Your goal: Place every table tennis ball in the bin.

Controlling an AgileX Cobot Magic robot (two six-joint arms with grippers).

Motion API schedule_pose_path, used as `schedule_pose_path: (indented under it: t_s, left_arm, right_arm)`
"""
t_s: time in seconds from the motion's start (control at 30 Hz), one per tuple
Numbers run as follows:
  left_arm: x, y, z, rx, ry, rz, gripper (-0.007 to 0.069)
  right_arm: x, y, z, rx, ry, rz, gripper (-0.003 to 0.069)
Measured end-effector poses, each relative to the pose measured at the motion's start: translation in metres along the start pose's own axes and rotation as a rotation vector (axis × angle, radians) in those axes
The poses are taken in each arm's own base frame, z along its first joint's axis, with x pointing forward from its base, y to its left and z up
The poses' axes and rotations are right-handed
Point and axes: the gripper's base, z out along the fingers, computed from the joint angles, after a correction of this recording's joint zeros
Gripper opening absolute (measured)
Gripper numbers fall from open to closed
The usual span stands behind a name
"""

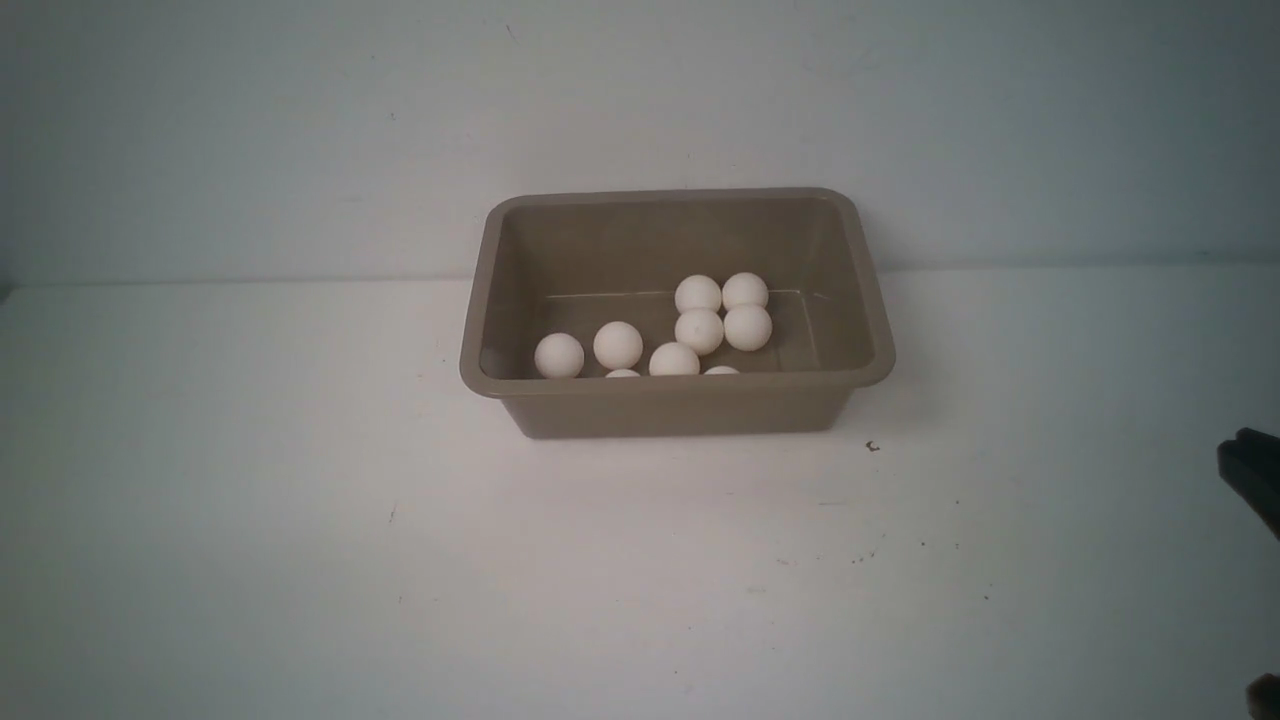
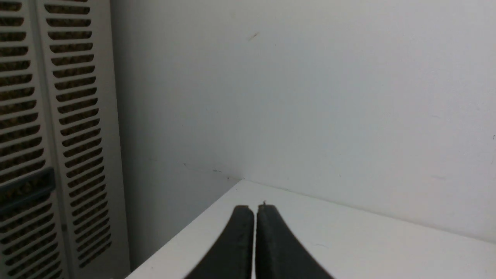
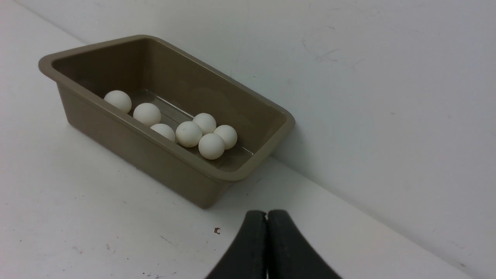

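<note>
Jaws pressed together and empty on both arms. The right gripper [image 3: 267, 212] shows its two black fingers meeting tip to tip, with nothing between them; the left gripper [image 2: 255, 208] is likewise closed on nothing, pointed at a bare table corner by a louvred panel [image 2: 50, 135].

The bin [image 3: 252, 173] stands ahead of the right jaws and well apart from them, its far long side close against the wall. No part of it appears ahead of the left jaws.

Count: in the front view, seven table tennis balls [image 1: 699, 331] show fully and two more peep above the near rim, nine in all. All lie on the bin floor. None is seen on the table [image 1: 300, 560].

Judgement: both arms are parked clear because nothing visible remains to collect; the task appears complete.
</note>
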Motion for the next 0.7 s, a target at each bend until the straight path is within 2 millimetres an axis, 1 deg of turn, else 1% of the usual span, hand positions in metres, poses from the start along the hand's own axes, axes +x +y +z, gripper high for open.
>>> schedule_pose_path:
  t_s: [0.33, 0.47, 0.63, 0.7]
  left_arm:
    - [0.001, -0.004, 0.0, 0.044, 0.001, 0.027, -0.0004]
    - [-0.01, -0.012, -0.002, 0.136, -0.044, 0.035, -0.0004]
    - [-0.034, -0.023, -0.008, 0.25, -0.136, 0.087, -0.0004]
    - [-0.037, -0.025, -0.009, 0.267, -0.152, 0.097, -0.0004]
  right_arm:
    - [0.0, 0.0, 0.0, 0.0, 0.0, -0.001, -0.0017]
    - [0.0, 0.0, 0.0, 0.0, 0.0, -0.001, -0.0017]
    - [0.0, 0.0, 0.0, 0.0, 0.0, -0.001, -0.0017]
    - [0.0, 0.0, 0.0, 0.0, 0.0, -0.001, -0.0017]
